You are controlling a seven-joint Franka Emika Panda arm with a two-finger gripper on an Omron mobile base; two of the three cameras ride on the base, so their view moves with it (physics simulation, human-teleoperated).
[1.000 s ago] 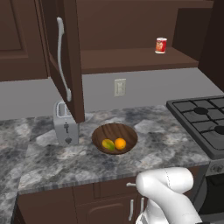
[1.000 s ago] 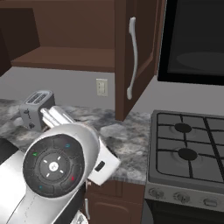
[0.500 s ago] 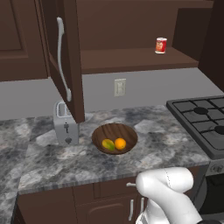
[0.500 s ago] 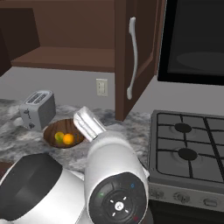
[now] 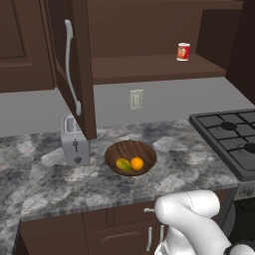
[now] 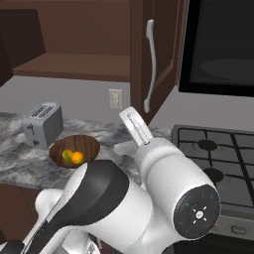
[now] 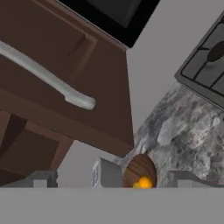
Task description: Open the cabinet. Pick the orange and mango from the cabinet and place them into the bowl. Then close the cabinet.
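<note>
Already the orange [image 5: 137, 163] and the mango [image 5: 123, 165] lie side by side, touching, in the bowl [image 5: 130, 148], which sits on the granite counter [image 5: 60, 184] about midway between its front edge and the back wall. By the look of it, the fetching is finished and only the last step is left: the cabinet [image 5: 149, 35] still stands open, its left door [image 5: 82, 74] swung out over the toaster [image 5: 74, 144] and its right door [image 6: 163, 54] swung out toward the stove side, each with its long silver handle [image 6: 150, 64] facing the room.

The gripper [image 7: 113, 177] has its jaws spread wide and holds nothing; in the hand view it looks at the outer face of the right door, though whether it is lined up on that door's edge or handle is hard to judge from this tilted angle.

A small red can [image 5: 183, 51] remains on the cabinet shelf, near its right end. The toaster stands just left of the bowl, under the left door's lower corner. A wall outlet [image 5: 136, 99] sits behind the bowl, and the gas stove [image 5: 229, 139] adjoins the counter's right edge. The arm's own bulk crowds the counter's front edge, so swinging either door shut calls for a clear reach.
</note>
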